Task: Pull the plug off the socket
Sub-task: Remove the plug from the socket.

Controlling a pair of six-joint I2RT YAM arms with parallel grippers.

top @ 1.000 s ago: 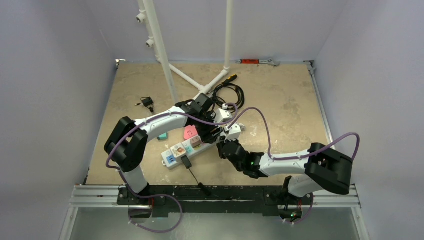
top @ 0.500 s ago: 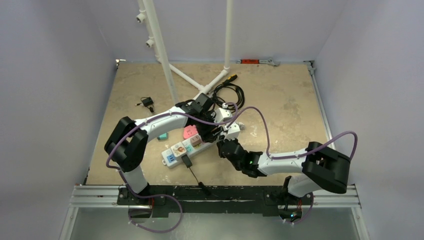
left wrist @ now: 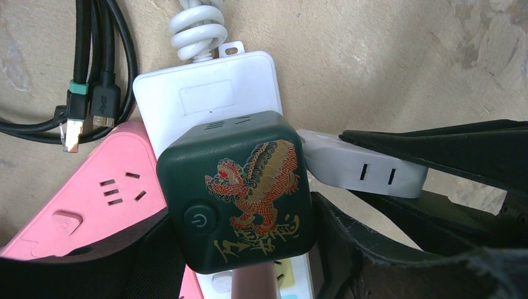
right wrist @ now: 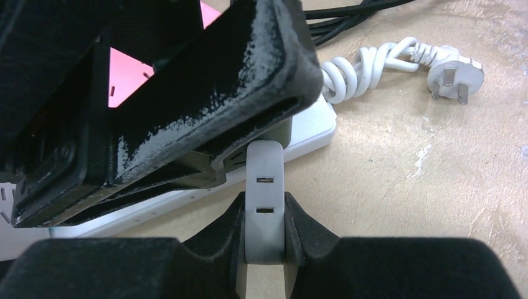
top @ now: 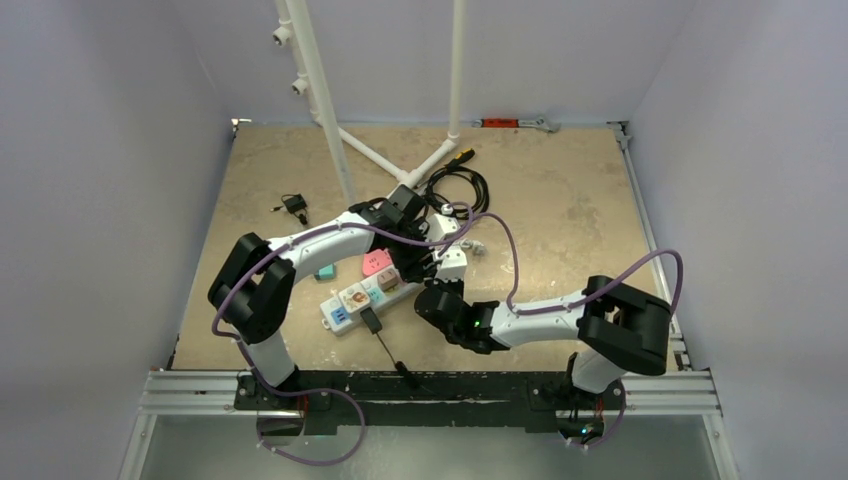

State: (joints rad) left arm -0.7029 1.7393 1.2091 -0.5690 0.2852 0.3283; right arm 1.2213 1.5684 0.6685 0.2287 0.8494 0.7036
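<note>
Pale lavender walls close in a worn, blotchy beige tabletop (top: pixel 580 200). From above, the two arms meet at its middle, the left gripper (top: pixel 425 262) and the right gripper (top: pixel 438 285) tip to tip. Just left of the fingers lies one long white power strip (top: pixel 365 298) with coloured sockets, and a black plug (top: pixel 372 324) sits in it. Beyond the fingers are one coil of black cable (top: pixel 460 185) and a frame of white pipes (top: pixel 330 130).

In the left wrist view, a glossy dark green cube (left wrist: pixel 240 190) with rounded corners, a red-and-gold beast print and one round button sits between the left fingers (left wrist: pixel 348 249), which are clamped on it from both sides. Past the fingertips lies a flat matte white strip (left wrist: pixel 208 93) with a coiled white cord (left wrist: pixel 196 31). Outside one finger lies a smooth pink strip (left wrist: pixel 106 193). The gray plug (left wrist: pixel 364 169), rounded and marked with two slots, butts against the cube's side face; its pins are hidden.

In the right wrist view, that gray plug is pinched between the two matte black right fingers (right wrist: pixel 308 233), closed tight on its flat sides. One scuffed black left finger overhangs its far end. Farther out to the right, the cord ends in one loose white plug (right wrist: pixel 451 75) with bare metal pins.
</note>
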